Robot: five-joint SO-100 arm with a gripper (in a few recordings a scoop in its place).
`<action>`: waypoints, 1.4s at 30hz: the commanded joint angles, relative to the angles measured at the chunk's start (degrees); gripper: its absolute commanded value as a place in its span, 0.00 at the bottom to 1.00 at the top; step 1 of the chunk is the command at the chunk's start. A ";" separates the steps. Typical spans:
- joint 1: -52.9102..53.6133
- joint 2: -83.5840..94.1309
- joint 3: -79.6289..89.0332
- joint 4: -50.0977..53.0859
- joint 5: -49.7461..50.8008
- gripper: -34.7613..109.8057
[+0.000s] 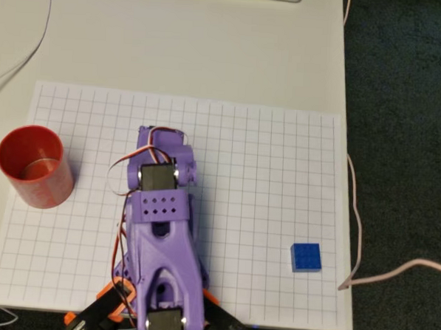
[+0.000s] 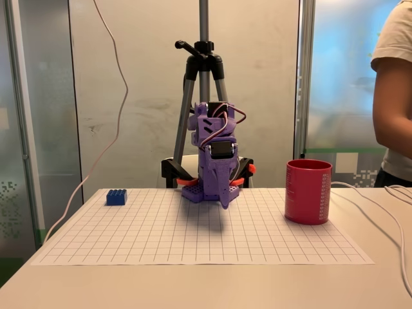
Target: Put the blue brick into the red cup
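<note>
Your gripper (image 2: 226,201) hangs folded, its state unreadable; blue brick (image 1: 306,257) and red cup (image 1: 35,167) sit well apart.

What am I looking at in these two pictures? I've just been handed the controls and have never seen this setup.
The purple machine is a small robot arm of printed plastic, clamped at one edge of a white table. It is folded up, with its two-finger gripper pointing down just above the sheet; I cannot tell if the fingers are open, and it holds nothing.

One picture looks straight down from overhead; the other is a fixed view from the far side of the table, facing the arm, so left and right swap between them.

On the white gridded paper sheet lie two things: a small bright blue studded toy brick and a red plastic cylindrical cup, upright, on opposite sides of the arm and apart from it.

Behind stands a camera tripod, and a person's arm shows at the edge.
</note>
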 commanded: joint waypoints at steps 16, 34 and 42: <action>1.85 -0.09 -0.53 0.79 1.76 0.24; 37.71 -54.32 -73.65 17.40 9.32 0.24; 56.95 -65.92 -69.43 17.31 11.60 0.24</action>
